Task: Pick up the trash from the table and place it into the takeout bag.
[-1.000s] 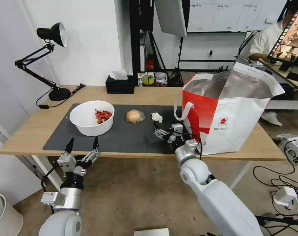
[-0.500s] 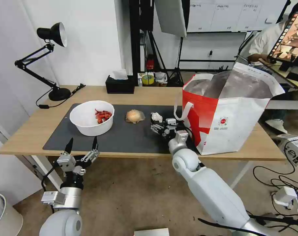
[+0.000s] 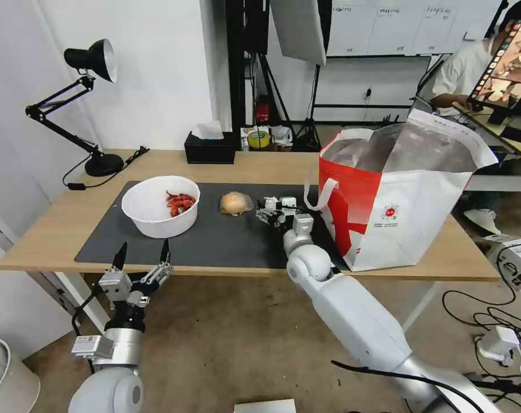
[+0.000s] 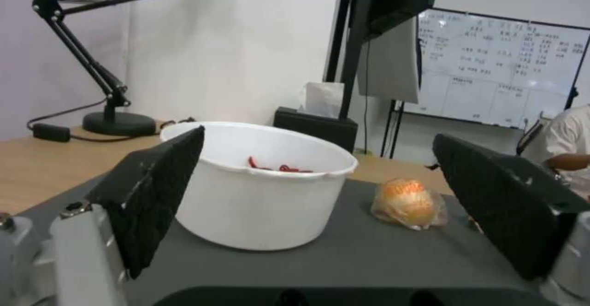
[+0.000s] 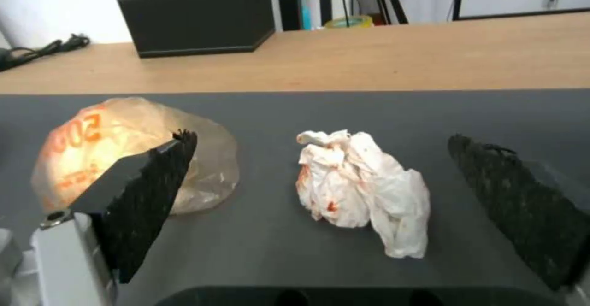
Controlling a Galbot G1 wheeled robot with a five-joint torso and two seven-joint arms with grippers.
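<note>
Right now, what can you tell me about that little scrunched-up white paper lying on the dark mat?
The crumpled tissue is a small wad of thin white paper, creased into folds and blotched with orange-red stains. It lies loose on the dark grey mat, beside the wrapped bun but apart from it. The right tool is low over the mat with its two black fingers spread open on either side of the tissue, not touching it. The takeout bag stands close by.

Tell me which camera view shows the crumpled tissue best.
The right wrist view: the crumpled tissue lies close up on the mat, red stains plain, between the open jaws of the right gripper. In the head view it is a small white scrap partly behind that gripper.
</note>
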